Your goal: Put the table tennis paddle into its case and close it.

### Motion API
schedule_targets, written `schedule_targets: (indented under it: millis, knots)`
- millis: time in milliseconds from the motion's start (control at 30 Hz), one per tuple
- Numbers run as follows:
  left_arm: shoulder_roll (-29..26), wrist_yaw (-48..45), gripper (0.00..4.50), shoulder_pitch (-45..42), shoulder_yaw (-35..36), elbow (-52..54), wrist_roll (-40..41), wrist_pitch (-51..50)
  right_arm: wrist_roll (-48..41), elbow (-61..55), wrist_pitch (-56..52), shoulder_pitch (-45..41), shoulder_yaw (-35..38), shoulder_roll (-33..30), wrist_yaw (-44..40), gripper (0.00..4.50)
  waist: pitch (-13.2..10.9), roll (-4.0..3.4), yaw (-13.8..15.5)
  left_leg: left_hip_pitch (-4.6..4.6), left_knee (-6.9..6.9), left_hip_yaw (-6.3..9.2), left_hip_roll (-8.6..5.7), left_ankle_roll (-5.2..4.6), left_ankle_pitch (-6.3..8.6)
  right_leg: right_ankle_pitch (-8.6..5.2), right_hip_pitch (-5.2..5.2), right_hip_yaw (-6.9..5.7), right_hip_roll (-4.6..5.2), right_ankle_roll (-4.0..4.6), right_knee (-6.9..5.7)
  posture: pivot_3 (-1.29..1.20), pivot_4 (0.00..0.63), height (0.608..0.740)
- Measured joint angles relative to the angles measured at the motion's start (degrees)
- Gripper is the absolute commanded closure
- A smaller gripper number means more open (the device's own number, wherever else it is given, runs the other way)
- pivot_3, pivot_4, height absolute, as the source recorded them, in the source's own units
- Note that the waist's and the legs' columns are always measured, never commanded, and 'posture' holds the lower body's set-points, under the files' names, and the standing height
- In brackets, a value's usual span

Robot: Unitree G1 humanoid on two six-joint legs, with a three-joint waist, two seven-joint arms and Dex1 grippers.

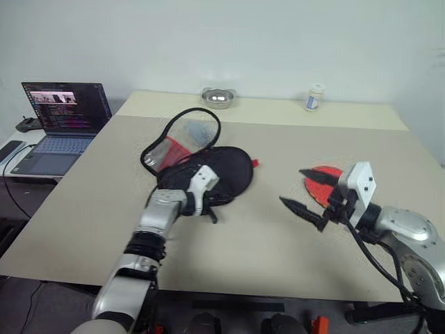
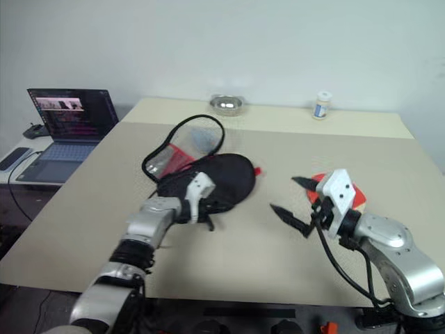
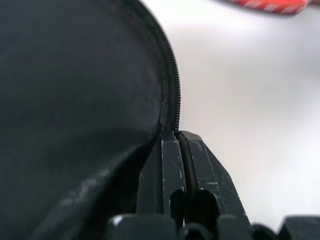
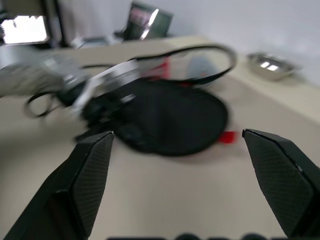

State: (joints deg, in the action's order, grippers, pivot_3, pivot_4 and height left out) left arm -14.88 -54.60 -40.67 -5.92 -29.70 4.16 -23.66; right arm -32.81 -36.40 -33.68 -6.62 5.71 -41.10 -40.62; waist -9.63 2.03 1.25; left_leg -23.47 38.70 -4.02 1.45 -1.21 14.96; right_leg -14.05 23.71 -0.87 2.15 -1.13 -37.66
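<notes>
the left gripper [image 1: 206, 209] has its two black fingers [image 3: 172, 165] pressed together on the zipper edge of the case [image 1: 219, 170], pinching the black fabric right at the near rim. the wrist view shows the zip teeth running straight into the closed jaws. from that pinch the case spreads away across the table [image 1: 229, 257]: a black body lying flat, and behind it the opened flap with its red lining and black edge standing up in a loop.

the right gripper [image 1: 311, 189] hangs just above the table with its fingers spread wide, holding nothing. the table tennis paddle [image 1: 321, 182] lies flat on the table right behind it, its red face partly hidden by the white wrist block. paddle and case are well apart, so nothing is packed yet.

what could go wrong: the pinch takes little fabric, so a pull may slip it off the zip edge, or drag the whole soft case along instead of opening it. the upright flap could flop shut over the mouth. whether the mouth gapes wide enough for the blade is hard to judge from here.

the left arm reaches forward and inward, the gripper angled a little down at the case's near edge. the right forearm comes in from the side, its gripper about level and pointing toward the case.
</notes>
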Motion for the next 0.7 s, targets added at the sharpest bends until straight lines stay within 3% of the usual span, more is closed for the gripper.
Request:
schedule_targets:
  millis: [167,267,300,400,700]
  knots:
    - [7.4,5.4,4.46,-2.6,-1.6,-0.4,0.0,-2.4,0.1,-0.7,0.7,3.4,0.0,-1.6,-2.7,0.0,0.0,0.03,-0.3,0.03,0.14,0.09,0.12,0.01,-0.01,-0.14,-0.02,-0.02,-0.17,-0.22,-0.12,0.0,0.15,0.74]
    - [9.5,6.5,4.46,-4.1,-2.6,-0.6,0.0,-1.9,0.2,-1.1,0.8,3.4,0.0,-1.5,-2.4,0.0,0.0,0.03,-0.7,0.03,0.12,0.08,0.12,0.01,-0.01,-0.13,-0.02,0.01,-0.19,-0.2,-0.12,0.0,0.15,0.74]
    - [9.6,6.4,4.28,-4.2,-2.6,-0.6,0.3,-1.8,0.2,-1.3,0.8,3.6,0.0,-1.3,-2.0,0.0,0.0,0.02,-0.8,0.03,0.11,0.08,0.12,0.01,-0.01,-0.13,-0.02,0.02,-0.19,-0.18,-0.11,0.0,0.15,0.74]
    - [9.4,6.3,3.58,-4.3,-2.6,-1.7,0.5,-1.2,0.2,-1.8,0.8,4.2,0.0,-1.0,-1.3,0.0,0.0,0.03,-0.9,0.01,0.09,0.09,0.12,0.01,-0.01,-0.07,-0.01,0.0,-0.18,-0.08,-0.09,0.0,0.15,0.74]
    - [6.3,2.4,0.45,-1.8,-4.2,1.3,0.5,0.6,0.0,-2.2,0.8,4.1,0.1,-0.8,-0.1,0.0,0.0,0.02,-1.0,0.0,0.1,0.1,0.12,0.01,-0.01,-0.03,0.0,0.0,-0.17,0.0,-0.09,0.0,0.15,0.74]
